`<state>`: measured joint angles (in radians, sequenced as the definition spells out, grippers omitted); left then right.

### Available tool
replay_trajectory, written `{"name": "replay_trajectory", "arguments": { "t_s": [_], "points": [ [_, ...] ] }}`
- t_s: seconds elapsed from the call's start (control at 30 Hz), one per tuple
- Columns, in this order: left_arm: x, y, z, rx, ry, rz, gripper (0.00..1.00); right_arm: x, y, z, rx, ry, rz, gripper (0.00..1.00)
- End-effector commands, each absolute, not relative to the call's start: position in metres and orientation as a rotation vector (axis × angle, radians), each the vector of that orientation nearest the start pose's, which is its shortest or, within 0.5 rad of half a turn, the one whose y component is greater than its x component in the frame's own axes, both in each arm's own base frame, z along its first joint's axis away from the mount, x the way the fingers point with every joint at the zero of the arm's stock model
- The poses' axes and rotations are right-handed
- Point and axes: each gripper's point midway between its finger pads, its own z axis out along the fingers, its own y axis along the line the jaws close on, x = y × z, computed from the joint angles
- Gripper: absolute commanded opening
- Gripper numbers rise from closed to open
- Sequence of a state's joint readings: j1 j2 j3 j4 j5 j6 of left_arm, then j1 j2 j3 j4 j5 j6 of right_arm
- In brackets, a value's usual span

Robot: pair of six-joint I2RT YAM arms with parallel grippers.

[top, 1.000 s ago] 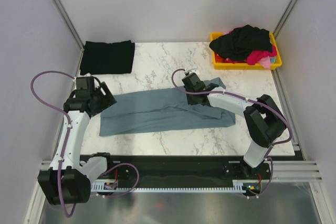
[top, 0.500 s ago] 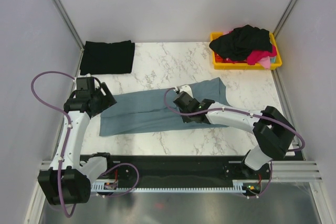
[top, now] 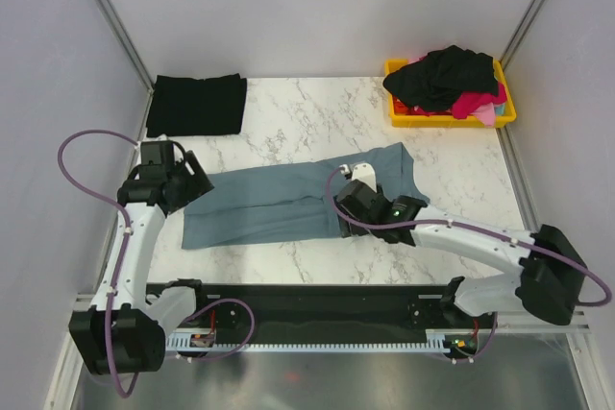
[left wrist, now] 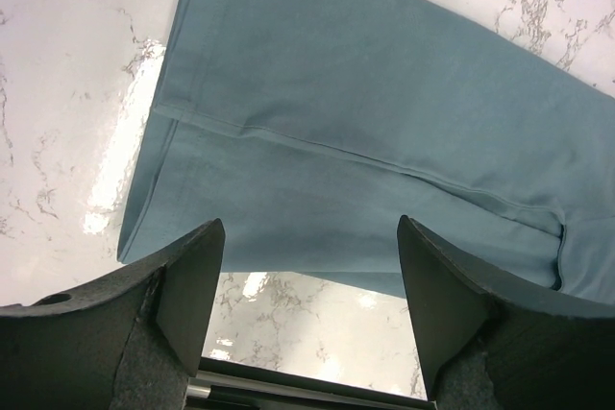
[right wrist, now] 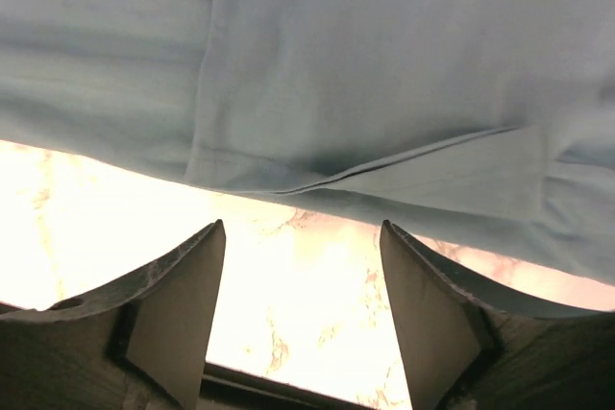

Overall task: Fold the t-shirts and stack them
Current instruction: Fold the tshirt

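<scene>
A slate blue-grey t-shirt (top: 259, 206) lies on the marble table as a long strip, its right end angled toward the back. My left gripper (top: 189, 185) hovers open above its left end. In the left wrist view the shirt (left wrist: 365, 112) fills the frame beyond my empty left gripper (left wrist: 307, 237). My right gripper (top: 350, 203) stands open at the shirt's near edge, right of the middle. In the right wrist view my right gripper (right wrist: 302, 232) frames bare marble just short of a folded hem of the shirt (right wrist: 365, 64). A black t-shirt (top: 197, 105) lies folded at the back left.
A yellow bin (top: 396, 112) at the back right holds a heap of black shirts (top: 447, 74) and pink-red shirts (top: 473, 103). Grey walls with metal posts close in the table on three sides. A black rail (top: 317, 300) runs along the near edge.
My right gripper came from the shirt's back edge across to its near edge, then opened and let go of the cloth. The left arm stayed still.
</scene>
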<state>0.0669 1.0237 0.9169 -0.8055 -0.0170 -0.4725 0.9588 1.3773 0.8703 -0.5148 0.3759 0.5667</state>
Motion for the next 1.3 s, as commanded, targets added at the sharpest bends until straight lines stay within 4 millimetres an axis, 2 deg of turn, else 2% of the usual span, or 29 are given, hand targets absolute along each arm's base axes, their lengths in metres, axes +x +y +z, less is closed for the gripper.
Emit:
{"name": "replay_trajectory", "arguments": {
  "t_s": [0.0, 0.07, 0.13, 0.23, 0.27, 0.33, 0.37, 0.43, 0.5, 0.53, 0.57, 0.63, 0.67, 0.7, 0.73, 0.77, 0.8, 0.83, 0.9, 0.93, 0.97, 1.0, 1.03, 1.1, 1.13, 1.17, 1.2, 1.23, 1.27],
  "points": [
    [0.265, -0.001, 0.159, -0.616, 2.382, -0.138, 0.80, 0.218, 0.212, 0.112, -0.203, 2.381, 0.164, 0.74],
    [0.272, -0.007, 0.148, -0.631, 2.428, -0.134, 0.78, 0.225, 0.202, 0.116, -0.128, 2.377, 0.159, 0.73],
    [0.278, -0.024, 0.143, -0.583, 2.474, -0.147, 0.77, 0.237, 0.189, 0.112, -0.036, 2.391, 0.127, 0.73],
    [0.284, -0.041, 0.115, -0.581, 2.590, -0.141, 0.76, 0.259, 0.172, 0.099, 0.084, 2.434, 0.074, 0.73],
    [0.283, -0.044, 0.098, -0.598, 2.654, -0.133, 0.76, 0.262, 0.170, 0.086, 0.090, 2.474, 0.046, 0.73],
    [0.281, -0.049, 0.080, -0.606, 2.721, -0.125, 0.76, 0.275, 0.170, 0.076, 0.134, 2.510, 0.057, 0.73],
    [0.279, -0.050, 0.067, -0.624, 2.766, -0.102, 0.76, 0.277, 0.170, 0.059, 0.118, 2.560, 0.025, 0.73],
    [0.279, -0.051, 0.059, -0.638, 2.796, -0.086, 0.76, 0.290, 0.178, 0.050, 0.123, 2.584, 0.060, 0.73],
    [0.277, -0.053, 0.043, -0.683, 2.844, -0.067, 0.76, 0.295, 0.182, 0.027, 0.103, 2.644, 0.042, 0.72],
    [0.274, -0.056, 0.036, -0.692, 2.876, -0.078, 0.76, 0.306, 0.188, 0.027, 0.107, 2.645, 0.073, 0.72],
    [0.267, -0.058, 0.022, -0.708, 2.929, -0.064, 0.76, 0.308, 0.189, 0.013, 0.092, 2.678, 0.045, 0.71],
    [0.256, -0.070, 0.011, -0.720, 2.998, -0.134, 0.75, 0.327, 0.197, 0.011, 0.096, 2.677, 0.075, 0.70],
    [0.253, -0.071, 0.008, -0.727, 3.007, -0.133, 0.75, 0.332, 0.198, -0.003, 0.091, 2.705, 0.055, 0.70],
    [0.245, -0.074, 0.002, -0.717, 3.031, -0.124, 0.75, 0.340, 0.201, -0.006, 0.090, 2.707, 0.055, 0.70],
    [0.244, -0.074, 0.000, -0.713, 3.026, -0.123, 0.75, 0.367, 0.209, 0.005, 0.092, 2.665, 0.086, 0.70],
    [0.242, -0.076, 0.000, -0.716, 3.028, -0.124, 0.75, 0.375, 0.212, -0.012, 0.083, 2.698, 0.074, 0.69],
    [0.238, -0.080, -0.002, -0.705, 3.040, -0.127, 0.75, 0.389, 0.216, -0.015, 0.083, 2.695, 0.087, 0.67],
    [0.235, -0.084, -0.002, -0.706, 3.049, -0.155, 0.75, 0.416, 0.224, -0.018, 0.079, 2.687, 0.098, 0.66],
    [0.223, -0.095, -0.009, -0.704, 3.075, -0.209, 0.75, 0.441, 0.235, -0.019, 0.066, 2.682, 0.129, 0.66],
    [0.216, -0.106, -0.008, -0.727, 3.093, -0.287, 0.75, 0.466, 0.245, -0.018, 0.060, 2.670, 0.143, 0.67],
    [0.214, -0.114, -0.010, -0.721, 3.085, -0.332, 0.74, 0.478, 0.251, -0.016, 0.056, 2.660, 0.162, 0.66],
    [0.196, -0.125, -0.014, -0.671, 3.128, -0.345, 0.74, 0.488, 0.257, -0.015, 0.047, 2.650, 0.183, 0.67],
    [0.189, -0.134, -0.013, -0.653, 3.143, -0.370, 0.74, 0.511, 0.265, -0.013, 0.056, 2.621, 0.201, 0.68],
    [0.168, -0.159, -0.013, -0.600, 3.167, -0.409, 0.75, 0.531, 0.276, -0.013, 0.055, 2.597, 0.270, 0.71],
    [0.162, -0.170, -0.012, -0.584, 3.174, -0.439, 0.75, 0.556, 0.283, 0.009, 0.073, 2.525, 0.329, 0.72],
    [0.156, -0.185, -0.008, -0.627, 3.181, -0.500, 0.75, 0.563, 0.283, -0.013, 0.083, 2.539, 0.342, 0.72],
    [0.149, -0.209, -0.005, -0.528, 3.172, -0.587, 0.75, 0.572, 0.288, -0.012, 0.094, 2.519, 0.392, 0.73],
    [0.143, -0.227, 0.000, -0.499, 3.187, -0.679, 0.75, 0.589, 0.294, -0.001, 0.105, 2.458, 0.467, 0.74],
    [0.139, -0.241, 0.004, -0.530, 3.189, -0.727, 0.75, 0.595, 0.294, -0.012, 0.126, 2.450, 0.496, 0.75]
  ]
}}
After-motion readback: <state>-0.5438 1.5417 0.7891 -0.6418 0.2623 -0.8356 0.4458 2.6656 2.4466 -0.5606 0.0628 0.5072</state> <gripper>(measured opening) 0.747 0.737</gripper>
